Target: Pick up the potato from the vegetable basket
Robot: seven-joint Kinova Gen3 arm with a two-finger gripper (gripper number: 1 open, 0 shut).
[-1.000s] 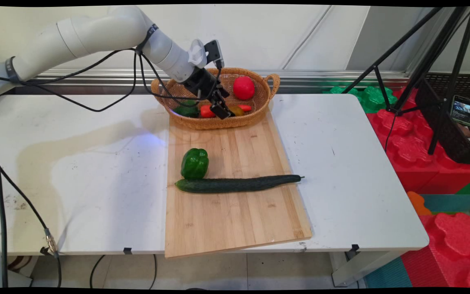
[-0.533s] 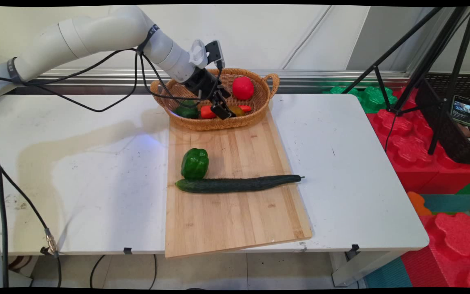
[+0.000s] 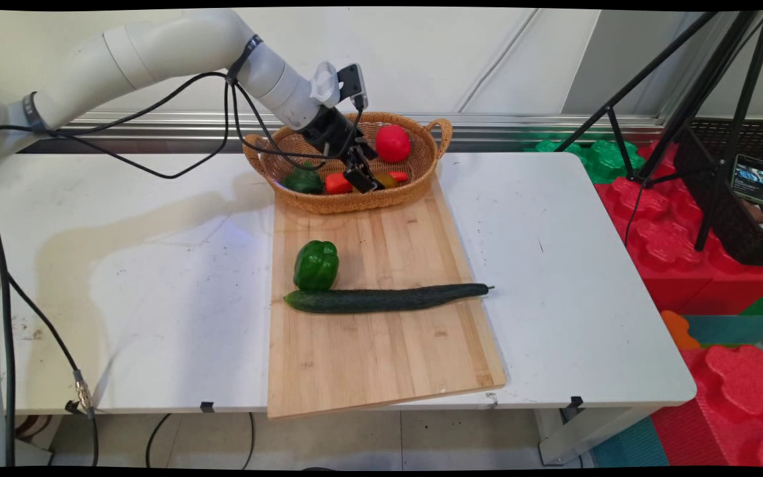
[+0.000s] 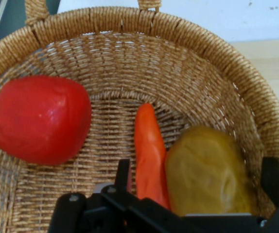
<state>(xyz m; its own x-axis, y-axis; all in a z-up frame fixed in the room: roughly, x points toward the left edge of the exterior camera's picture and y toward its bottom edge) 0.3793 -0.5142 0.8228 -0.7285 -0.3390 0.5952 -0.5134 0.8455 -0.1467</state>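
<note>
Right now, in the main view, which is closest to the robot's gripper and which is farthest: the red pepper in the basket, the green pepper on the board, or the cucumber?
1. Red pepper, in the basket, just right of the gripper.
2. Green pepper, on the cutting board, nearer the camera.
3. Cucumber, across the board, just beyond that pepper.

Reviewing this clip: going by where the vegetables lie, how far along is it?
Set out on the cutting board: a green pepper and a cucumber. In hand: nothing. The gripper is down in the basket, open, with its fingers either side of a carrot and a yellow vegetable. A red pepper and a green vegetable also lie in the basket.
</note>
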